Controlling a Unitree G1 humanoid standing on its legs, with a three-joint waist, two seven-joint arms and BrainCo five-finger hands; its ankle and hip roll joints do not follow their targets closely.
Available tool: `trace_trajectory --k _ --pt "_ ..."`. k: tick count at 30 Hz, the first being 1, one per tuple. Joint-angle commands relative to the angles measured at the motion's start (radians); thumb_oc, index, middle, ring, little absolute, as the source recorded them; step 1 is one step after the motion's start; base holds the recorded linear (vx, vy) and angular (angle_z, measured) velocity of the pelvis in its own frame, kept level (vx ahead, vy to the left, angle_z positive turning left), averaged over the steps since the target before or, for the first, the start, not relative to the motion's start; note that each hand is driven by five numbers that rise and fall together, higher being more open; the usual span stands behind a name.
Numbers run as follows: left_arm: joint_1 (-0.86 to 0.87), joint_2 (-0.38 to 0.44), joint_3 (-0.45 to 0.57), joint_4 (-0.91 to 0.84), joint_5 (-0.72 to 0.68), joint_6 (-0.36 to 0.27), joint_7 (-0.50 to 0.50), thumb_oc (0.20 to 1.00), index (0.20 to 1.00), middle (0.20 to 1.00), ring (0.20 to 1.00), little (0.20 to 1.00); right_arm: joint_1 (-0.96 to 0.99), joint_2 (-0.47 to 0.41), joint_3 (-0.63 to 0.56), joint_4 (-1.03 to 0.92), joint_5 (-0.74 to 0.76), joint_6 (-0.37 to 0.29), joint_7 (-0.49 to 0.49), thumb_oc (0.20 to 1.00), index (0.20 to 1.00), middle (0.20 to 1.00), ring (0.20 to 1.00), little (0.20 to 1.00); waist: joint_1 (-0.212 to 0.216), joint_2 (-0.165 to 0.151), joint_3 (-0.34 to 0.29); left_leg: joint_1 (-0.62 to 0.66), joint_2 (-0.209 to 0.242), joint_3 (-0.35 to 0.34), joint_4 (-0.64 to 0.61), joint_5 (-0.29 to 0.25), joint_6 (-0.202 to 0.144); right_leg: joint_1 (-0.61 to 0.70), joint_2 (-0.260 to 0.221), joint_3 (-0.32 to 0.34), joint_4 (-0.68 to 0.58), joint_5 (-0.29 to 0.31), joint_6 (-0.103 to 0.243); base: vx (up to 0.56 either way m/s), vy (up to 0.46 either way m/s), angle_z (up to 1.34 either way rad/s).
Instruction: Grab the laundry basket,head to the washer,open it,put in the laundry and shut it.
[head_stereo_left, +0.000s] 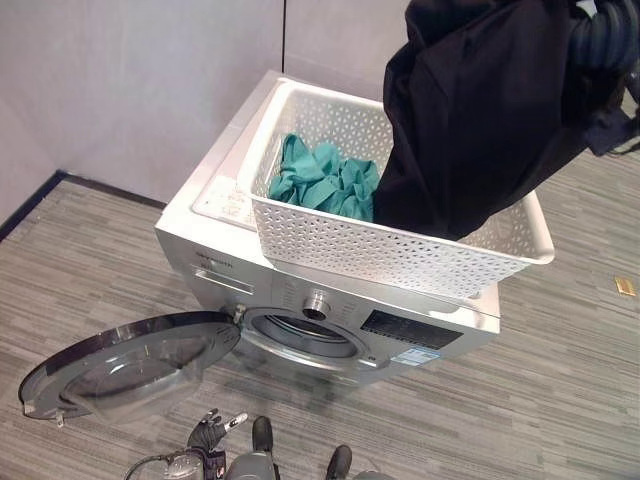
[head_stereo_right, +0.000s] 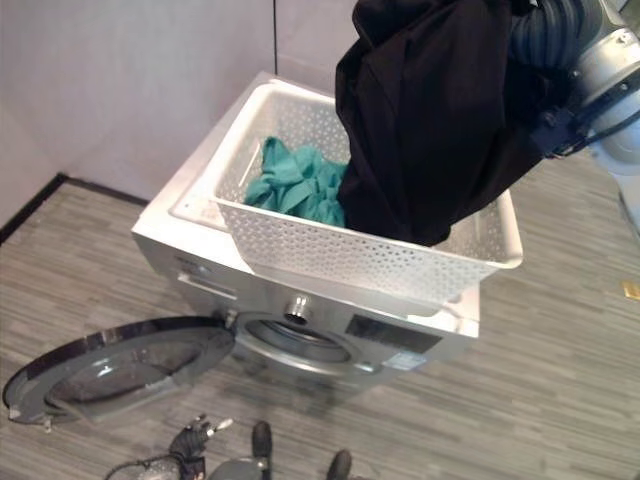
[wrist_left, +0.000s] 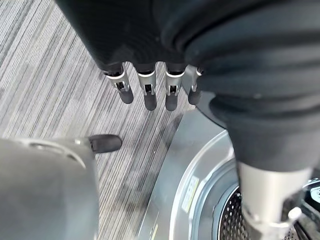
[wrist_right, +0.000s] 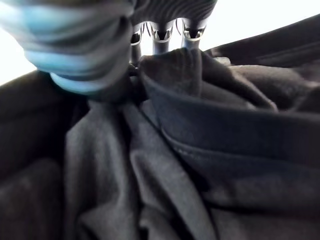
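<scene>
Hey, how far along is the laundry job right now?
Done: the white perforated laundry basket sits on the silver front-loading washer, whose round glass door hangs open. In hand: the right hand lifts a black garment above the basket. Left: load it and the teal cloth in the basket, then shut the door. The left hand hangs open.
</scene>
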Motion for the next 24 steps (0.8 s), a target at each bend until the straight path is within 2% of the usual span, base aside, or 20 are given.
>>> trace_trajectory --k 1,3,5,6,7,9,17,24 --pt "-0.021 0.021 -0.041 -0.011 0.037 -0.012 0.029 1.000 1.000 1.000 1.000 1.000 -0.116 0.037 -0.104 0.051 -0.175 0.024 -0.155 0.200 0.200 0.200 0.200 0.200 0.044 -0.011 -0.037 0.063 0.017 -0.034 0.000 -0.114 -0.017 -0.031 -0.068 0.003 0.174 -0.127 0.034 0.02 -0.007 0.12" --pt "-0.013 0.027 -0.055 -0.047 0.046 -0.013 0.035 1.000 1.000 1.000 1.000 1.000 -0.121 0.065 -0.136 0.060 -0.234 0.044 -0.196 0.200 0.200 0.200 0.200 0.200 0.050 -0.007 -0.041 0.070 0.016 -0.040 -0.005 -0.114 -0.015 -0.024 -0.067 0.000 0.172 -0.129 0.035 0.02 -0.015 0.09" --pt "-0.010 0.033 -0.068 -0.080 0.058 -0.017 0.039 1.000 1.000 1.000 1.000 1.000 -0.138 0.075 -0.145 0.069 -0.366 0.072 -0.238 0.200 0.200 0.200 0.200 0.200 0.060 -0.003 -0.045 0.075 0.014 -0.046 -0.006 -0.114 -0.014 -0.018 -0.067 -0.003 0.173 -0.133 0.035 0.00 -0.015 0.05" --pt "-0.009 0.032 -0.068 -0.081 0.058 -0.016 0.039 1.000 1.000 1.000 1.000 1.000 -0.137 0.077 -0.145 0.067 -0.369 0.074 -0.238 0.200 0.200 0.200 0.200 0.200 0.060 -0.003 -0.044 0.076 0.014 -0.046 -0.006 -0.115 -0.014 -0.018 -0.066 -0.003 0.173 -0.133 0.035 0.00 -0.023 0.06" --pt "-0.006 0.040 -0.082 -0.124 0.074 -0.021 0.043 1.000 1.000 1.000 1.000 1.000 -0.141 0.073 -0.157 0.069 -0.476 0.096 -0.280 0.200 0.200 0.200 0.200 0.200 0.068 0.003 -0.046 0.079 0.014 -0.052 -0.006 -0.115 -0.014 -0.010 -0.064 -0.006 0.170 -0.138 0.034 0.00 -0.028 0.08" --pt "-0.004 0.044 -0.095 -0.134 0.088 -0.026 0.052 1.000 1.000 1.000 1.000 1.000 -0.148 0.079 -0.175 0.081 -0.560 0.119 -0.334 0.200 0.200 0.200 0.200 0.200 0.079 0.007 -0.056 0.084 0.013 -0.059 -0.009 -0.114 -0.016 0.002 -0.060 -0.011 0.164 -0.142 0.032 0.00 -0.034 0.18" --pt "-0.005 0.039 -0.103 -0.125 0.107 -0.032 0.062 1.000 1.000 1.000 1.000 1.000 -0.138 0.071 -0.199 0.072 -0.639 0.135 -0.384 0.200 0.200 0.200 0.200 0.200 0.089 0.012 -0.070 0.092 0.017 -0.066 -0.007 -0.112 -0.022 0.023 -0.052 -0.014 0.152 -0.150 0.026 -0.01 -0.017 0.04" --pt "-0.005 0.013 -0.095 -0.038 0.108 -0.045 0.095 1.000 1.000 1.000 1.000 1.000 -0.271 -0.004 -0.111 0.154 -0.646 0.143 -0.479 0.200 0.200 0.200 0.200 0.200 0.094 0.020 -0.099 0.107 0.039 -0.060 -0.018 -0.093 -0.049 0.057 -0.018 -0.004 0.089 -0.145 0.010 -0.06 -0.067 0.01"
